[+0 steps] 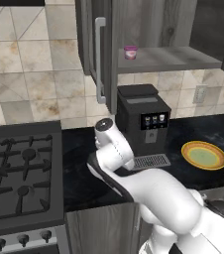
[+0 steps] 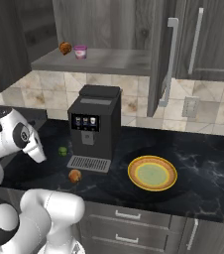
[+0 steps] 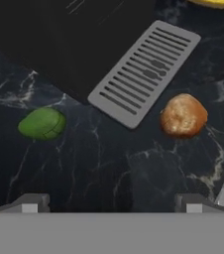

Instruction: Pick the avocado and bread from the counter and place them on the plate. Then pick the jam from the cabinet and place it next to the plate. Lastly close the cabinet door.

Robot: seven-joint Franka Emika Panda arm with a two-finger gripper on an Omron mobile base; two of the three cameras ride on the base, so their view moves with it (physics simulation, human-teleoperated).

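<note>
Currently the gripper [image 3: 111,201] hangs above the counter [image 3: 109,163], fingers spread wide, holding nothing. The avocado [image 3: 42,123] lies off toward one fingertip, the bread [image 3: 183,115] toward the other, so centre over one before descending. Bare stone surrounds both; the coffee machine's drip grille [image 3: 143,72] edges close behind

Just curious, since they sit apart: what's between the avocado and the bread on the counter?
In the hand view, the corner of the coffee machine's grey drip tray pokes between the avocado and the bread; below it only bare black counter.
</note>
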